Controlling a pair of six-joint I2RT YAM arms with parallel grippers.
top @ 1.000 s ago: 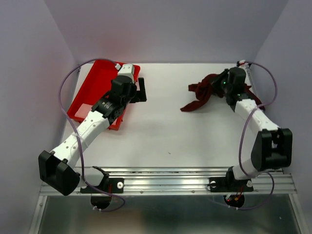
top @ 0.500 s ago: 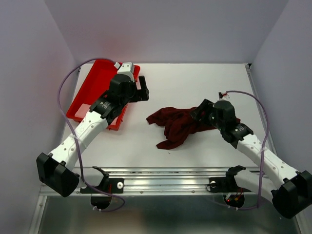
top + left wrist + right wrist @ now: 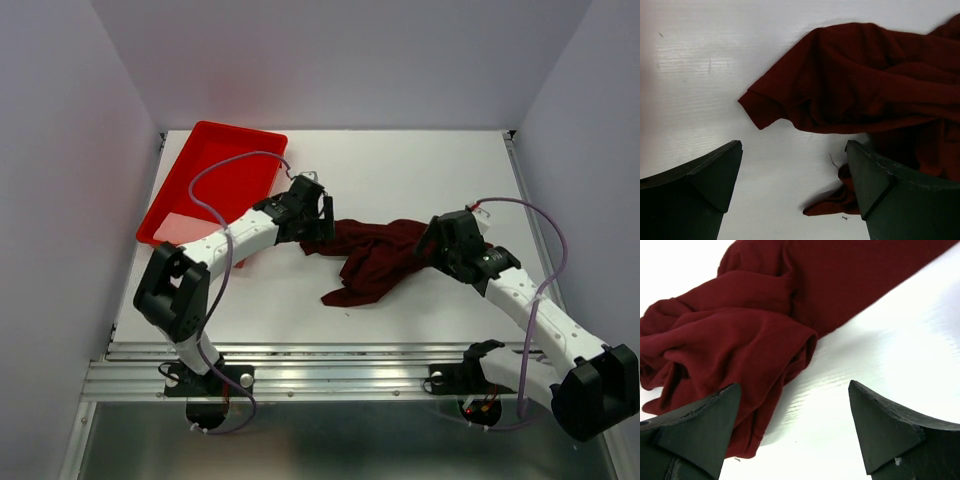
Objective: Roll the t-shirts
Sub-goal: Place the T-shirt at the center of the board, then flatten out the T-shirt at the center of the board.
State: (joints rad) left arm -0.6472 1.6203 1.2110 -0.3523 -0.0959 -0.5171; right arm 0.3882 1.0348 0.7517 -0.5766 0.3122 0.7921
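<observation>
Now, at the left gripper (image 3: 792, 150): jaws spread fully, nothing held, poised low over the bare counter (image 3: 400, 165) just beside the left edge of the maroon t-shirt (image 3: 865, 85). At the right gripper (image 3: 795, 390): jaws likewise wide apart and empty, one finger right beside a bunched fold at the shirt's right side. T-shirt crumpled in a heap mid-counter, between the two grippers, right of the red tray (image 3: 215, 170) at the far left and apart from it.

Judged as the spreading-out step, ahead of any rolling. To do it well: go for single-layer edges, not the bunched folds. Take the folded corner showing in the left wrist view and a matching outer edge on the right. Close only after sliding a finger under the cloth. Then draw apart evenly and low, laying the shirt flat without dragging it toward the tray.

Left arm (image 3: 225, 240): elbow out at the near left, forearm reaching right and far past the tray's near corner, wrist pitched down. Right arm (image 3: 530, 300): stretched from the near right, forearm angled far and left, wrist tipped toward the cloth.
</observation>
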